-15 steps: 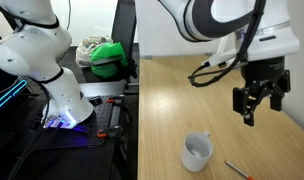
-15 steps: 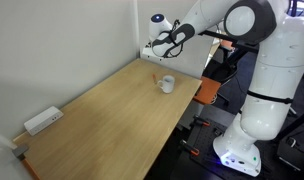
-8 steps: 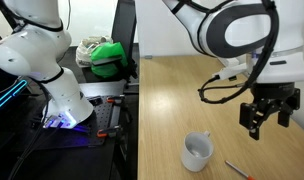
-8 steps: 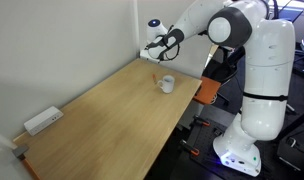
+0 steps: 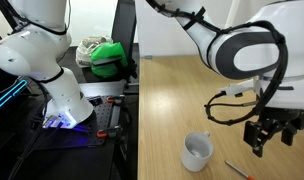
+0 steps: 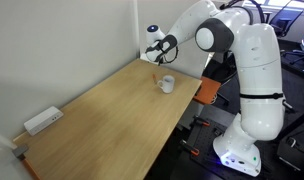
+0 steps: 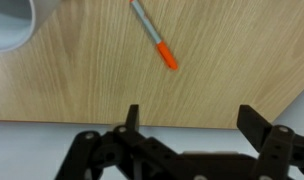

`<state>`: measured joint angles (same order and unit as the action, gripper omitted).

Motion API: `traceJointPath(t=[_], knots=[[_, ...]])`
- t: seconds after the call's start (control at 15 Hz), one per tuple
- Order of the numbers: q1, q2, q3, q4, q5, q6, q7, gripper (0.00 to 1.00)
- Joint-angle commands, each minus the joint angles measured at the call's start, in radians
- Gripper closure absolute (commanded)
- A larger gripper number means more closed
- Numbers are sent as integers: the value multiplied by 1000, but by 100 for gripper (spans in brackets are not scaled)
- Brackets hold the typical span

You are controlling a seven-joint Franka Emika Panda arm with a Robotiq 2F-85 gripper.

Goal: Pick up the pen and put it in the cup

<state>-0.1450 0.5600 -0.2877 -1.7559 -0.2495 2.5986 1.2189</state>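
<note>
– Black gripper [image 7: 187, 112], fingers spread wide, nothing between them. You agree?
– Agreed. Open and empty. It hangs above the table [image 7: 82, 85] and touches nothing. An exterior view shows the same: gripper [image 5: 273, 143] clear of the table [image 5: 172, 100].
– Step in hand?
– Approach to the pick, I judge. Pen not yet grasped, nothing in the cup.
– Where is the pen, seen from the wrist?
– Pen [image 7: 153, 33] lies flat on the table at about 12 o'clock of the fingers, a shade toward 11, apart from them. Its axis runs 11 to 5 o'clock, so it is slanted against the line between the fingers.
– And the cup?
– Cup [image 7: 10, 25] at 10 o'clock, cut by the frame corner. In an exterior view the pen [image 5: 238, 168] sits at 4 o'clock of the cup [image 5: 197, 152], near but not touching.
– Next move calls for?
– Probably a shift forward until the pen lies between the fingers, perhaps a wrist turn so they close across the barrel, then straight down. Thin thing lying flat, so the fingertips must reach almost to the table.
– Pen's look?
– Thin. Greyish barrel, orange-red end nearest the gripper. Far end cut by the frame top.
– Anything from farther off?
– Pen [image 6: 155, 75] is only an orange speck at 10 o'clock of the cup [image 6: 166, 84]. Too small for more.
</note>
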Motion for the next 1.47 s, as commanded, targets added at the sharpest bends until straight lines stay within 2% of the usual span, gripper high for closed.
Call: traceJointPath(t=[0.0, 0.53, 1.4], knots=[[8, 68, -23, 62, 37, 2, -42, 0], [0, 184, -28, 126, 53, 49, -82, 0], [-9, 330, -20, 227, 181, 52, -216, 0]])
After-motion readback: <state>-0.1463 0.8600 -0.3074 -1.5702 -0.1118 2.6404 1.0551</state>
